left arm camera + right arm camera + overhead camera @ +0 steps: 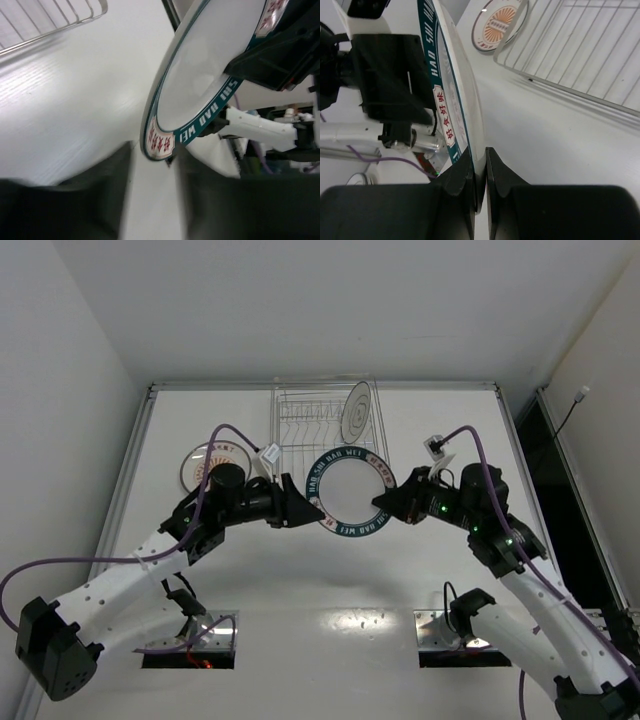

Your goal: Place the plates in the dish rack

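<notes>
The right (382,502) pincer is pinching one edge of the blue-rimmed plate (349,493), the left one opening at the opposite edge, just before the dish rack (300,420). One plain plate (356,411) is standing inside the rack; the orange plate (203,462) is lying left of it.

We see a robotics lab test cell, not a kitchen: a bare white worktop (420,570) boxed in by plain white walls (60,350), two white arms bolted at its near edge, purple cables (60,565) looping, household dishes as props.

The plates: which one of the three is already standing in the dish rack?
The plain white plate, upright between the wires of the dish rack. The blue-rimmed plate is held by the right gripper alone; the orange-centred plate lies flat on the table.
</notes>
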Motion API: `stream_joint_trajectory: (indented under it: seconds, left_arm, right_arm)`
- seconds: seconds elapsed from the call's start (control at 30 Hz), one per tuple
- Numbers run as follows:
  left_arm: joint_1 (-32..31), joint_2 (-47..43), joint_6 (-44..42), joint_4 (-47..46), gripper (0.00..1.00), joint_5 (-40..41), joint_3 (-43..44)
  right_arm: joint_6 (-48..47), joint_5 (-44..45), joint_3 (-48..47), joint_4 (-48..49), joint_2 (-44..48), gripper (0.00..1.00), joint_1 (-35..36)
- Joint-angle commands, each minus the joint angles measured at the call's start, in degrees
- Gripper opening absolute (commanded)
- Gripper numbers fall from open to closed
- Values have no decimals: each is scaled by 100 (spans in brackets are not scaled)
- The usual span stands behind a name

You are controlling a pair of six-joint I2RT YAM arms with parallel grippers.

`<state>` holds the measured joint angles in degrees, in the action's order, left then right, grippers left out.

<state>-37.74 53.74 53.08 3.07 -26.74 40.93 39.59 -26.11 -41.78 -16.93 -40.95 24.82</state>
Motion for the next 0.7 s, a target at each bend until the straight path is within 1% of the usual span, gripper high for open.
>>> stream_joint_trajectory:
  seconds: [0.0,0.03,0.07,0.1,0.13,0.17,0.2,0.23,0.3,0.33,0.37,0.4,0.43,0.5,0.53,0.6,0.67]
  left_arm:
    - [82,-56,-428,410,52,71,318]
    - [82,-56,-543,596,61,168,319]
    - [152,-56,-666,790,69,274,467]
    - [222,-56,-911,1000,74,405,556]
    - [223,-56,-1027,1429,81,729,644]
    - [284,-56,-1132,1616,83,871,819]
    - [354,-56,-1333,1783,83,1012,907]
    - [355,-56,-1414,2150,85,1352,995]
    - [407,-56,-1528,2451,86,1679,1241]
    - [407,-117,-1598,2714,86,1846,1303]
    - [460,-118,-1599,2821,86,2135,1356]
    - [460,-170,-1599,2909,88,2251,1426]
    - [460,-223,-1660,2971,89,2400,1427]
    - [513,-284,-1660,3050,89,2454,1427]
    - [513,-285,-1660,3103,89,2533,1427]
    - [513,-337,-1660,3103,89,2603,1366]
    - [513,-398,-1608,3156,89,2735,1313]
  right_arm:
    - [-83,307,-514,270,-132,0,-3]
    - [-83,308,-585,269,-133,0,-3]
    - [-83,412,-664,217,-220,0,-3]
    - [-144,483,-821,216,-290,0,-3]
    - [-232,649,-919,216,-439,0,-3]
    - [-294,781,-1015,164,-536,0,-3]
    - [-347,948,-1269,59,-650,0,-3]
    - [-399,1480,-1419,-55,-764,0,-3]
    - [-461,2107,-1867,-450,-1150,0,-3]
    - [-609,2728,-2008,-530,-1274,0,-3]
    - [-611,3047,-2288,-696,-1406,0,-3]
    - [-689,3303,-2430,-750,-1546,0,-3]
    - [-768,3784,-2666,-751,-1835,0,-3]
    - [-769,4217,-2896,-751,-2126,0,-3]
    - [-821,4445,-2993,-751,-2441,0,-3]
    - [-883,4753,-3309,-689,-2803,0,58]
    - [-883,4886,-3617,-628,-3383,0,110]
